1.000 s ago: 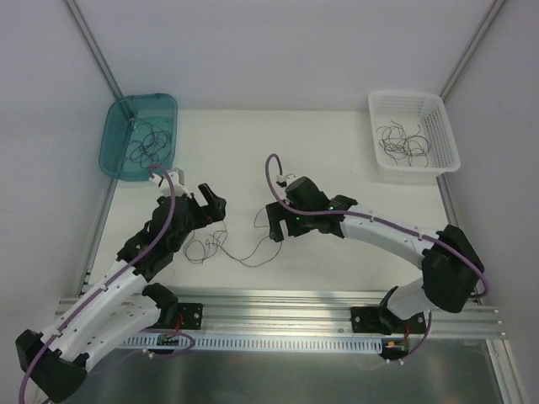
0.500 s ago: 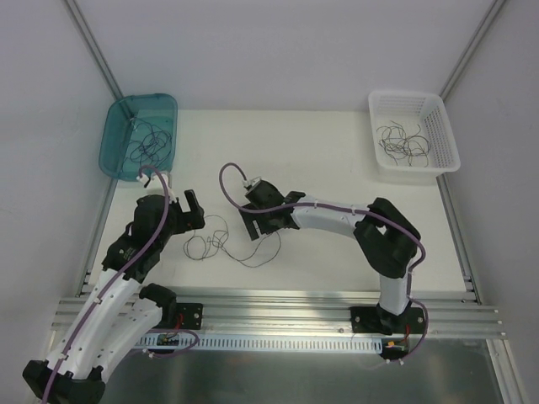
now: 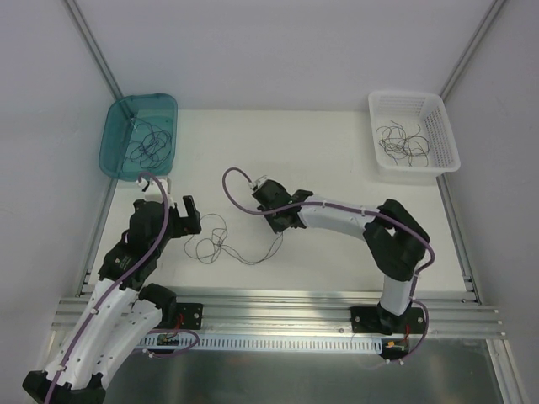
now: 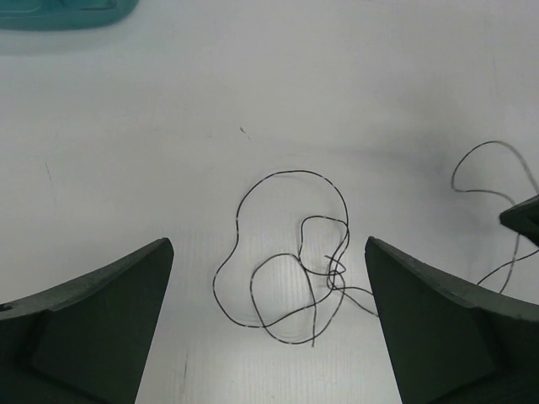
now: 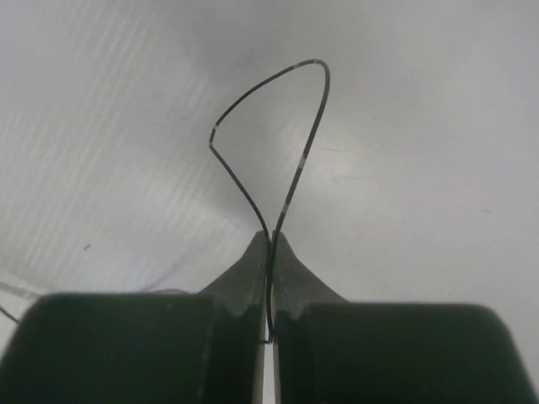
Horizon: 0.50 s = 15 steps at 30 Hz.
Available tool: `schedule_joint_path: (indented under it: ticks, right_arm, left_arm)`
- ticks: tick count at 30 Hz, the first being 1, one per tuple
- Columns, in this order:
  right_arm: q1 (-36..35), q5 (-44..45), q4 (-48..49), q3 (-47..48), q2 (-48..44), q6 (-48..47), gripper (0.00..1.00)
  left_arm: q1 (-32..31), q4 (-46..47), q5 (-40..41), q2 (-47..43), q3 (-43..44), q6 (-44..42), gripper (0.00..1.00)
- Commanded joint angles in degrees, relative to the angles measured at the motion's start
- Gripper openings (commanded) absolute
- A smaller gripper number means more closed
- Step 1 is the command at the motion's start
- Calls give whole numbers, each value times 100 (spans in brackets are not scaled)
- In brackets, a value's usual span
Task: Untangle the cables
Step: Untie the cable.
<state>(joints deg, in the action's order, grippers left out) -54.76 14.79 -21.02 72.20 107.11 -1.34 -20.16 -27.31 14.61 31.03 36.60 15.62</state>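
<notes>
The cables are lying on the tabletop between your two arms: a small knot of loose loops with one long tail running off to the right.

Big change: your right claw was gaping a second ago, and now it's snapped together on that tail. The wrist view shows a thin strand pinched between the fingers, with a loop poking out in front. Your left claw is spread wide and hovers just short of the knot, touching nothing. That arm has also backed off a bit to the left.

My read is you've got one end anchored. Next would be pulling it clear, maybe with the left pinning the knot so it doesn't just drag along.

Hard to see:
- From the top view the right claw's body covers the pinch, so I can't tell how much strand sits behind the fingers.
- I can't count the strands in the knot either, they're too thin.
- There's more wire in the bin and the basket, but no idea if it's tangled.
</notes>
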Motion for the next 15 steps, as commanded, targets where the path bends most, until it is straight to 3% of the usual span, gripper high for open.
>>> schedule_joint_path:
  ticks: [1, 8, 15]
  right_arm:
    - [508, 542, -437, 188, -1410, -541, 1]
    - [1924, 929, -1501, 1953, -2782, -1561, 1]
    - [3820, 1132, -756, 3895, -2731, -2072, 1]
  left_arm:
    - [30, -20, 59, -132, -48, -173, 99]
    - [30, 59, -20, -273, -109, -155, 99]
    - [30, 112, -160, -229, -135, -217, 99]
